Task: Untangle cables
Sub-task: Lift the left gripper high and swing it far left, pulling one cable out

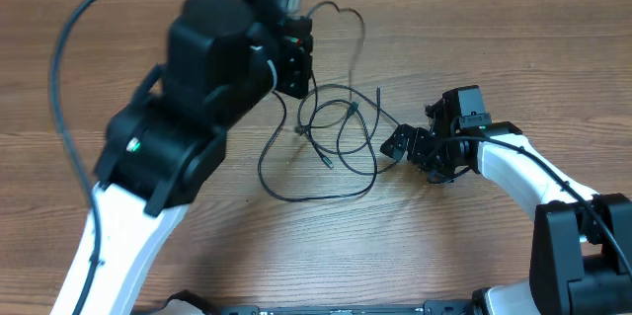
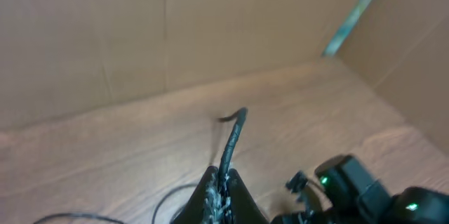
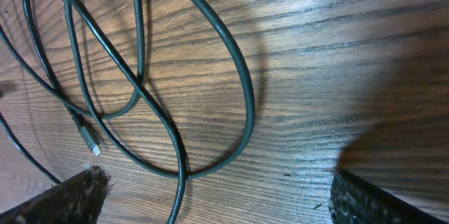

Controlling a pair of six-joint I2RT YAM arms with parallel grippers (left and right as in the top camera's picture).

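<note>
Left gripper (image 2: 221,183) clenched on one cable (image 2: 235,131), held raised to draw slack from tangle (image 1: 336,132) on table (image 1: 494,39); right gripper (image 1: 410,152) splayed wide, low beside loops, probably to pin them.

Thin black cables (image 1: 352,108) lie tangled in loose overlapping loops on the table (image 1: 474,39), one strand lifted.
</note>
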